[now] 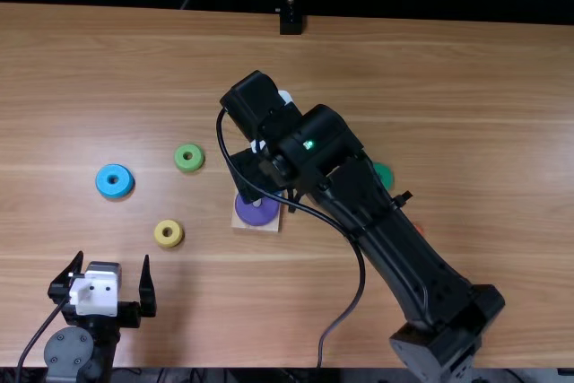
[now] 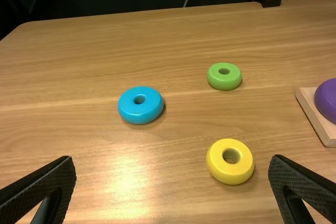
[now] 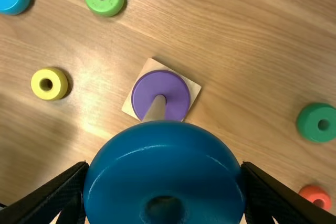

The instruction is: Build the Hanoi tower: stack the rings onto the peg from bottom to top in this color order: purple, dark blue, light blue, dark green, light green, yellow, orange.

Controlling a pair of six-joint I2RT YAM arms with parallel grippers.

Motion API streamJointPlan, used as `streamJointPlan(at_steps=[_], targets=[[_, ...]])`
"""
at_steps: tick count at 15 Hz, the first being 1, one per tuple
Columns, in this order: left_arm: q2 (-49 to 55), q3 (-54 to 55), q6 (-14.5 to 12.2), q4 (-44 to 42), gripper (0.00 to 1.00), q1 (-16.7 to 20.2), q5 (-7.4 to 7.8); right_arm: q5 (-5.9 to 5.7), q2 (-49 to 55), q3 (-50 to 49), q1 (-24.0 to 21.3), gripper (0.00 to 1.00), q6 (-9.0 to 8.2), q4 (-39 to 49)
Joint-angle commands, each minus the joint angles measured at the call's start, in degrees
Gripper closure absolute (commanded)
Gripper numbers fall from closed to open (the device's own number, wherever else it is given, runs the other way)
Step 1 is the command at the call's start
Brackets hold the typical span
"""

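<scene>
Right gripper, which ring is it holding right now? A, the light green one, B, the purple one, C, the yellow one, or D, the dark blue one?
D: the dark blue ring is between the fingers of the right gripper, while the purple ring sits around the peg.

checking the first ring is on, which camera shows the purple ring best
The right wrist view: the purple ring shows almost whole, around the peg on its square base. In the top view the right arm hides part of it; in the left wrist view the edge cuts it off.
</scene>
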State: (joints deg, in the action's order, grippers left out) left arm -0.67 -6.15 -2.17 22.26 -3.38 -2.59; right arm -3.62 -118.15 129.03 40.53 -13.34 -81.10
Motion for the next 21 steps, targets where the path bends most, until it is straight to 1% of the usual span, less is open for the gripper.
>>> streamJointPlan(at_steps=[1,13,14,15,16,17,21], targets=[[0.67,6.15,-0.15,4.42,0.00,-0.05,-0.15,-0.29,-1.12,2.10,1.13,0.97,0.37,0.14],[0.67,6.15,-0.15,4.42,0.00,-0.05,-0.15,-0.29,-5.69,4.56,2.27,0.97,0.27,0.57],[0.67,6.15,-0.15,4.42,0.00,-0.05,-0.15,-0.29,-5.69,4.47,2.27,0.92,0.27,0.67],[0.67,6.15,-0.15,4.42,0.00,-0.05,-0.15,-0.29,-5.78,4.39,2.27,0.61,0.37,0.57],[0.67,6.15,-0.15,4.42,0.00,-0.05,-0.15,-0.29,-5.69,4.03,2.27,0.07,0.37,0.35],[0.67,6.15,-0.15,4.42,0.00,-0.05,-0.15,-0.39,-5.78,3.68,2.27,0.00,0.37,0.57],[0.67,6.15,-0.15,4.42,0.00,-0.05,-0.15,-0.39,-6.66,4.56,2.18,0.00,0.16,1.41]])
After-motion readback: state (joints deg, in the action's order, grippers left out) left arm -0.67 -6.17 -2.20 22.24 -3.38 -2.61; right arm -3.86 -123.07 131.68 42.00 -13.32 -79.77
